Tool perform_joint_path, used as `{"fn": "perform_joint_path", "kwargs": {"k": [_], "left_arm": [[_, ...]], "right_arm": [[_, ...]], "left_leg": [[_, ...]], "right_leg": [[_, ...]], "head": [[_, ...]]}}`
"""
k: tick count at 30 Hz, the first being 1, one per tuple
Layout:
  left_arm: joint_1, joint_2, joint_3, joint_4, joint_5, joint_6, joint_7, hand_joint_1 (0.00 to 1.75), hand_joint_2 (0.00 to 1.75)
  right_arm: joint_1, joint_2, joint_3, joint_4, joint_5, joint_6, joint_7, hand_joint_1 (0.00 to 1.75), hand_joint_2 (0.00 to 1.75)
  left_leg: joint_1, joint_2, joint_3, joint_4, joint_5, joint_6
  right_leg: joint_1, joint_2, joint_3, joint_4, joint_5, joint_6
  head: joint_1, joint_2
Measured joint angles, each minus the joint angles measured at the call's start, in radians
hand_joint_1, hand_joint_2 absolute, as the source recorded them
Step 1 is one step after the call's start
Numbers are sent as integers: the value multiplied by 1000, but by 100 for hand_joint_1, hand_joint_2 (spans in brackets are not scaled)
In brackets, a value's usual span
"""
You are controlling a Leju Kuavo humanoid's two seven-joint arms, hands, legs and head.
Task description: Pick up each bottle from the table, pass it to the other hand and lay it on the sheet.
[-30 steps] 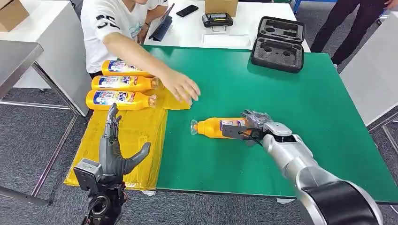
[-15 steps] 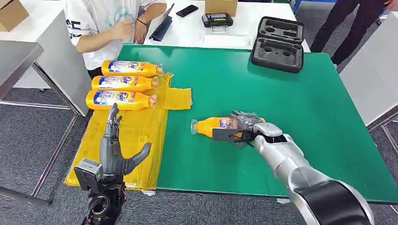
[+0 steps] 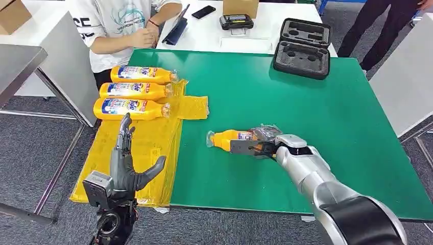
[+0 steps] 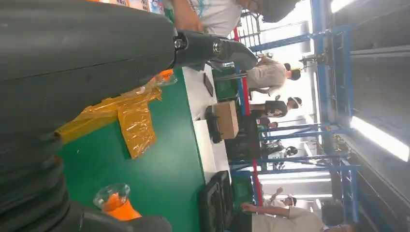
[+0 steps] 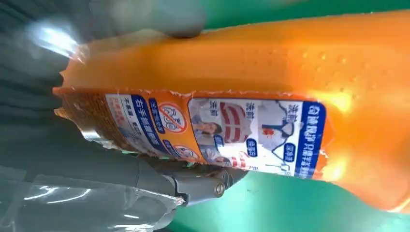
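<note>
An orange bottle lies on its side on the green table, its clear cap pointing toward the yellow sheet. My right hand grips the bottle's body, thumb along the near side and fingers over the far side. Up close, the bottle and its label sit between my fingers. My left hand is held open and upright over the sheet's near part, holding nothing. Three more orange bottles lie side by side at the sheet's far end. The left wrist view catches the bottle's cap and a sheet corner.
A black foam case sits at the table's far edge. A person in a white shirt sits at the far left corner, hands drawn back. Behind is a white table with a phone, a box and a device. A grey table stands left.
The person's arm has pulled back from the sheet to their body. My right hand has slid a little along the bottle and closed round it. My left hand has barely moved.
</note>
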Motion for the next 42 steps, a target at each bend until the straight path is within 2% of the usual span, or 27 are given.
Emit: {"fn": "perform_joint_path", "kwargs": {"k": [12,18,21,25,29,35,42], "left_arm": [[1,0,0,0,-3,0,2,0,175],[4,0,3,0,-10,-1,4,0,175],[6,0,7,0,2,11,3,0,175],[25,-6,33,-1,64,47,-1,0,175],[41,-8,58,-1,133,13,8,0,175],[43,-20,84,-1,193,-97,72,0,175],[45,-29,103,-1,200,-117,82,0,175]], "right_arm": [[-4,0,-3,0,-11,22,-5,175,175],[-12,0,-5,-1,-16,22,-52,175,175],[-13,2,-11,-7,-47,-41,-127,175,175],[-17,15,-79,-58,-204,-268,-310,175,175],[3,32,-152,-145,-322,-413,-431,175,175],[114,48,-195,-319,-436,-478,-490,175,175],[204,57,-203,-453,-453,-486,-491,175,175]], "left_leg": [[0,0,0,0,0,0],[0,0,0,0,0,0],[0,0,-1,0,0,0],[0,0,-1,0,0,0],[0,-1,-1,0,0,0],[0,-1,-1,0,0,0],[0,-1,-1,0,0,0]], "right_leg": [[0,0,0,0,0,0],[0,0,0,0,0,0],[0,0,0,1,0,0],[0,0,0,1,0,0],[0,-1,0,0,-1,0],[0,-1,0,0,-1,0],[0,-1,0,0,-1,0]], "head": [[0,0],[0,0],[0,0],[0,0],[1,0],[0,0],[0,0]]}}
